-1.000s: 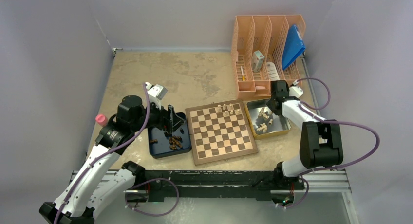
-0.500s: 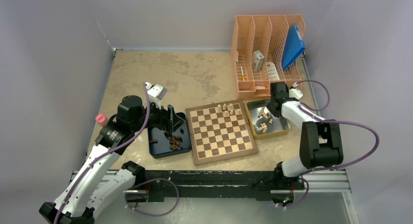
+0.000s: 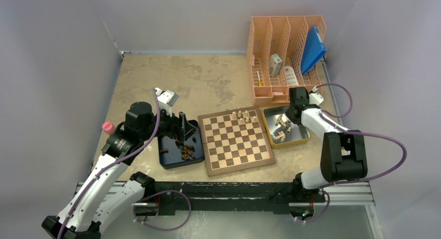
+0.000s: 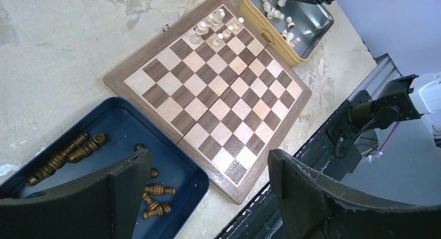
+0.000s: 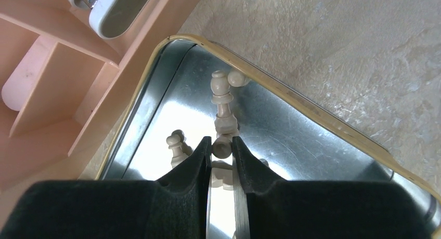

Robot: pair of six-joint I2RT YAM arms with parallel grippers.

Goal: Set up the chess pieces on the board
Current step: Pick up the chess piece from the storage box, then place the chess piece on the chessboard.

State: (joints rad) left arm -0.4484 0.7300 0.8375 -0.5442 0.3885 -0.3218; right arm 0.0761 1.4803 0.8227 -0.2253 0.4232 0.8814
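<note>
Since a second ago the right tool (image 5: 221, 145) has drawn its fingers in and now pinches the head of one pale piece (image 5: 222, 114); the right arm's elbow has shifted a little, while the left arm has held its place.

Nearest, to the left of the board (image 3: 239, 145), the left tool (image 3: 183, 127) hangs over the blue tray (image 3: 174, 163) with its fingers spread wide and nothing between them. From the left wrist view, the left tool (image 4: 208, 158) frames the board's (image 4: 218, 93) near-left corner. The blue tray (image 4: 119, 124) sits just beside the board's left edge. The dark pieces (image 3: 185, 152) lie on their sides in this tray, some in a loose row (image 4: 65, 156) and some scattered closer to the board.

On the board, most squares are bare. A small group of pale pieces (image 3: 242, 116) stands upright along its far edge, toward the right corner (image 4: 216, 28).

Just beside the board's right edge sits the yellow tray (image 3: 296, 137), with more pale pieces (image 3: 281, 130) tumbled inside it. The right tool (image 3: 287, 117) reaches down into the far part of this tray. The gripped piece has its head pointing up between the fingers, and a pale pawn (image 5: 177, 143) lies just left of the fingers.

Beyond the board's far-right corner, an orange rack (image 3: 283, 47) stands on the table (image 3: 182, 83), close against the yellow tray's far side
</note>
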